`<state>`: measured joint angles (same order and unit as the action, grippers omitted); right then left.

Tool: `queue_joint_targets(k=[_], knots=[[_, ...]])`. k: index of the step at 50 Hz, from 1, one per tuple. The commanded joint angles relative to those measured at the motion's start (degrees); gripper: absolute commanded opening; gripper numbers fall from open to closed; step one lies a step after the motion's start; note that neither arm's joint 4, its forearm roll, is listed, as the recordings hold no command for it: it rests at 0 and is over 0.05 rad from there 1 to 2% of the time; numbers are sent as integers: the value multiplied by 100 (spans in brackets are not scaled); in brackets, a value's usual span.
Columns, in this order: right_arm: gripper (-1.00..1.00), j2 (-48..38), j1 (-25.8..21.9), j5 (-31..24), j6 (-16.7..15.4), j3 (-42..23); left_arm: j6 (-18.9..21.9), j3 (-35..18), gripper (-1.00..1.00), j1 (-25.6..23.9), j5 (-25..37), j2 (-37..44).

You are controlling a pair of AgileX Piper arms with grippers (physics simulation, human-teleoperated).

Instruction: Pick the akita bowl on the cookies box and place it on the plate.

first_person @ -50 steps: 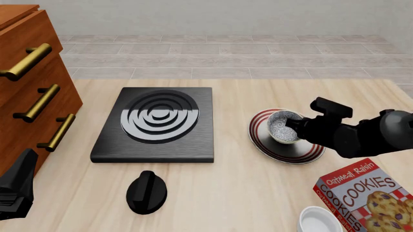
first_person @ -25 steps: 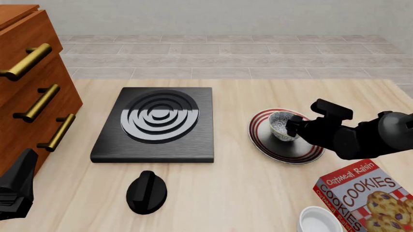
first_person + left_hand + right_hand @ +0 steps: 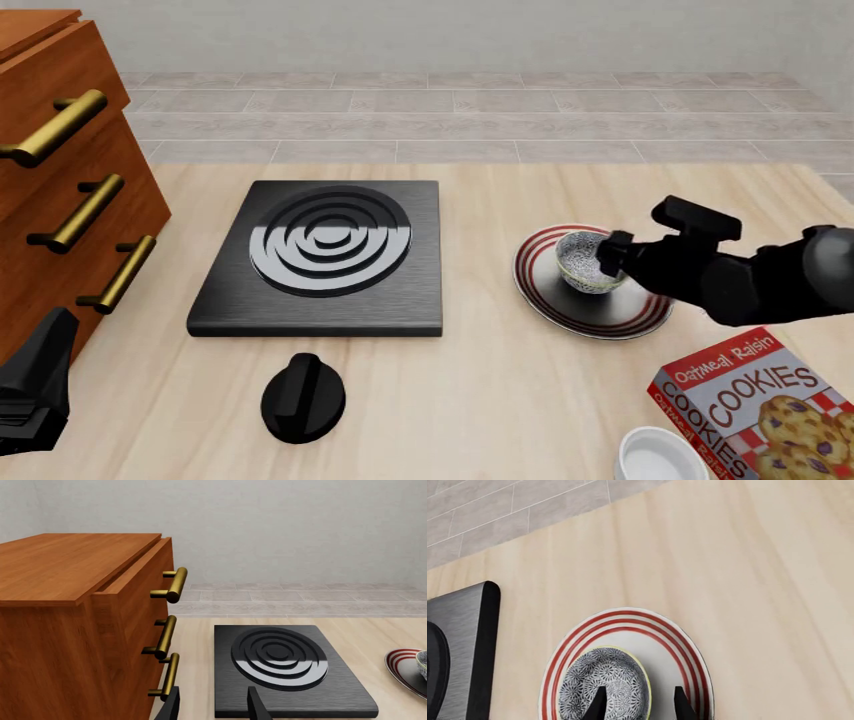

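The only readable writing is on the red cookies box (image 3: 758,402) at the lower right of the front view: "COOKIES" in white, printed twice, and "Oatmeal Raisin" above it. The speckled bowl (image 3: 587,261) sits tilted on the red-ringed plate (image 3: 554,301), right of centre on the wooden surface (image 3: 507,400); a second ago it was tilted toward the camera at the same spot, and the right arm has since drawn slightly back toward the right edge. The right tool (image 3: 636,702) stands with its fingers narrowly parted, one inside the bowl and one just outside its rim, though whether they touch the rim I cannot tell. The left tool (image 3: 212,705) hangs at the lower left of the front view, fingers apart and holding nothing, unchanged. Counted: two bowls, the speckled one and a plain white bowl (image 3: 663,456) at the bottom edge beside the box; one plate; one box; one black burner plate (image 3: 327,257); one black knob (image 3: 303,397); one wooden drawer cabinet (image 3: 67,170) with three brass handles.
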<state>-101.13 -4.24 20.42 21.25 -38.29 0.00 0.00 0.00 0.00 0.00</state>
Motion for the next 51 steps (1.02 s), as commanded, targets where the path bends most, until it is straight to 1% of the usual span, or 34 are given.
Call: queue_joint_targets(k=[1, 3, 4, 12, 17, 20, 21, 26, 27, 30, 32, 34, 36, 40, 48, 51], knots=[[100, 683, 101, -256, -28, 147, 0, 0, 100, 0, 0, 0], [100, 936, 181, -343, -46, 204, 0, 0, 100, 0, 0, 0], [100, 1092, 134, -412, -67, 240, 0, 0, 100, 0, 0, 0], [100, 2034, 234, -799, -85, 477, 0, 0, 100, 0, 0, 0], [100, 2673, 210, -1122, -124, 578, 0, 0, 100, 0, 0, 0], [100, 2877, 189, -1220, -115, 612, 0, 0, 100, 0, 0, 0], [100, 3112, 197, -1361, -149, 631, 0, 0, 100, 0, 0, 0], [100, 3736, 156, -1690, -237, 700, 0, 0, 100, 0, 0, 0], [100, 3826, 160, -1742, -206, 714, 0, 0, 100, 0, 0, 0], [100, 4287, 171, -2008, -300, 722, 0, 0, 100, 0, 0, 0], [100, 4550, 195, -2164, -441, 704, 0, 0, 100, 0, 0, 0], [100, 4827, 144, -2340, -392, 717, 0, 0, 100, 0, 0, 0], [100, 5116, 166, -2515, -509, 709, 0, 0, 100, 0, 0, 0], [100, 5550, 139, -2776, -455, 747, 0, 0, 100, 0, 0, 0], [100, 6492, 161, -3329, -532, 813, 0, 0, 100, 0, 0, 0], [100, 6843, 155, -3514, -475, 900, 0, 0, 100, 0, 0, 0]])
